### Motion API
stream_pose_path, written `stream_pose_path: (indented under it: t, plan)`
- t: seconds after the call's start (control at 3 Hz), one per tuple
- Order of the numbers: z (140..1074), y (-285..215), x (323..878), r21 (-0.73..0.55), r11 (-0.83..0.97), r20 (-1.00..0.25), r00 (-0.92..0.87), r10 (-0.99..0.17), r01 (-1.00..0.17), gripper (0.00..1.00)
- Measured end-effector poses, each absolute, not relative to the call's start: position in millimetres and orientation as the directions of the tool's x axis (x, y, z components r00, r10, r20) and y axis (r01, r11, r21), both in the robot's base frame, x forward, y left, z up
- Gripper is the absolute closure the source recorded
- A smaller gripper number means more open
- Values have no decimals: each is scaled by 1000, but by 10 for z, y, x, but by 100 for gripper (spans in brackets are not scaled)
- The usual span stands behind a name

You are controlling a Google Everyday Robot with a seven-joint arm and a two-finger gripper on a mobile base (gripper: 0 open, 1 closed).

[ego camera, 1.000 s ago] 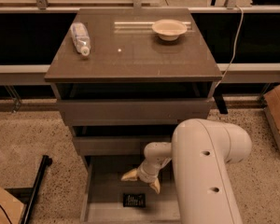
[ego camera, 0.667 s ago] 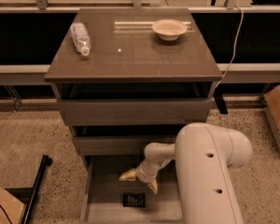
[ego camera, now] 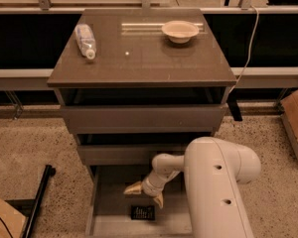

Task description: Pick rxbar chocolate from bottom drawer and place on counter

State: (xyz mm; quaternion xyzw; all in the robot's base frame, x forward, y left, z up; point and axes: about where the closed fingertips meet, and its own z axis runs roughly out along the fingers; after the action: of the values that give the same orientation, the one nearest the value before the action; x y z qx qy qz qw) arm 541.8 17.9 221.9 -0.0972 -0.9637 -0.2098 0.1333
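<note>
Three drawers sit stacked under a square counter. On the counter's left side a clear bottle lies on its side, and a pale bowl stands near the back right. Below, the bottom drawer stands open. A black rxbar lies flat on its grey floor, near the front. The gripper hangs just beside the bar, fingers spread wide and holding nothing. To the right, the thick white arm fills the lower corner.
</note>
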Motion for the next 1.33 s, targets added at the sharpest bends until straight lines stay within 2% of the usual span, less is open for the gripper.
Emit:
stream_pose_path:
  t: [0.67, 1.33]
  plan:
    - [1692, 246, 5340, 346, 883, 391, -904, 173, 318, 0]
    - [1492, 344, 5301, 326, 888, 416, -893, 175, 326, 0]
